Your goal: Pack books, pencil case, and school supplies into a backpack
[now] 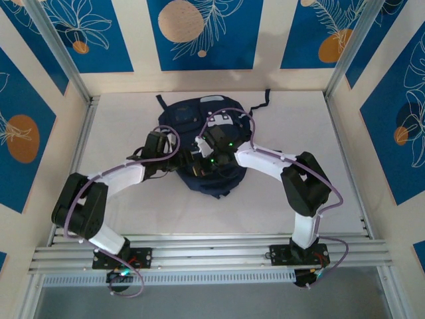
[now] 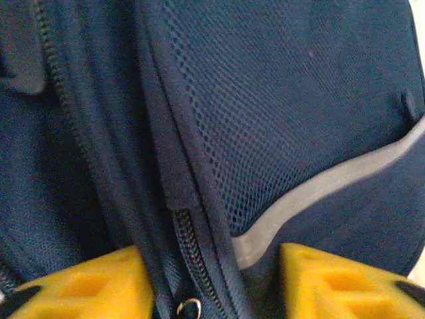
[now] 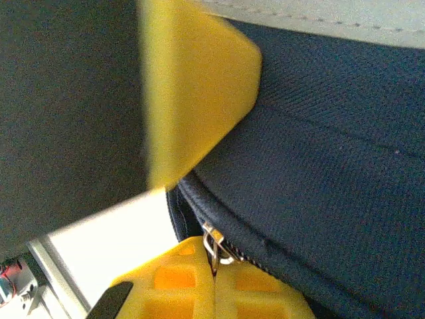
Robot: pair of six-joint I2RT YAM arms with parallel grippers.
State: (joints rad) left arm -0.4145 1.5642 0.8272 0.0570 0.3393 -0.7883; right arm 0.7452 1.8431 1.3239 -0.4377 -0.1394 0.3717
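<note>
Nearest, at 6 o'clock in my right wrist view, my right gripper (image 3: pixel 214 282) is closed. Its yellow fingers are pressed together on the metal zipper pull (image 3: pixel 214 244) of the backpack (image 3: pixel 332 173). A blurred yellow finger of my left gripper sits at 11 o'clock against the navy cloth.

My left wrist view adds what that one lacks. My left gripper (image 2: pixel 212 282) has its jaws parted, one finger at 7 o'clock and one at 5. The zipper seam (image 2: pixel 189 246) and a grey trim stripe (image 2: pixel 319 193) lie between them; whether they press the cloth I cannot tell. Mesh fabric (image 2: pixel 265 119) runs away toward 12.

From above I get the layout: the backpack lies mid-way up the white table (image 1: pixel 133 206), both my wrists meet over its middle, and a strap (image 1: pixel 266 98) trails toward 1 o'clock.
</note>
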